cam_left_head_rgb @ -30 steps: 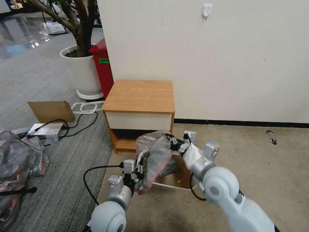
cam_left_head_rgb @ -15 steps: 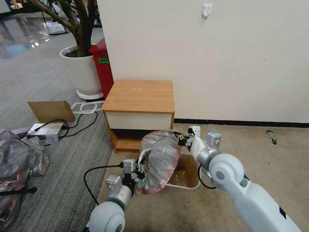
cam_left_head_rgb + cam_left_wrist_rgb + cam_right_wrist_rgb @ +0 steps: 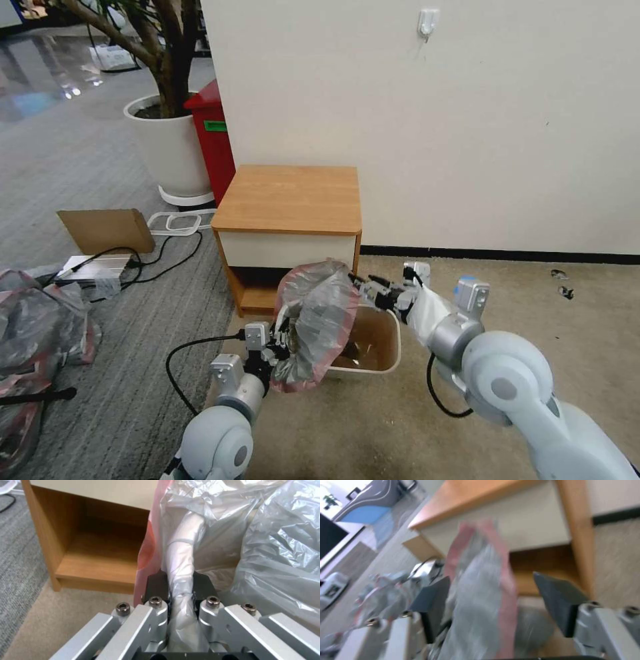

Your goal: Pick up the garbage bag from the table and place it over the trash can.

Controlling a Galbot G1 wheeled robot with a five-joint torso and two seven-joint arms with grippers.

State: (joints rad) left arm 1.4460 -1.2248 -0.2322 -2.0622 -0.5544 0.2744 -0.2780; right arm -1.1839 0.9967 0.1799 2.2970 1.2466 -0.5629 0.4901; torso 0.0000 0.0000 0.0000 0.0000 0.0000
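Up close, left gripper (image 3: 180, 585) pinching garbage bag (image 3: 273, 542)

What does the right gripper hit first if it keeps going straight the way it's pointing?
Most likely the garbage bag: the right gripper is open and points at it, with bag plastic between its jaws in the right wrist view. Behind it stands the table.

Trash can (image 3: 373, 347) before table (image 3: 290, 200), bag (image 3: 320, 320) above.

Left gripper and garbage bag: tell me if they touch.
Touching. The left wrist view shows the left gripper with its black pads pinched on a bunched fold of the garbage bag.
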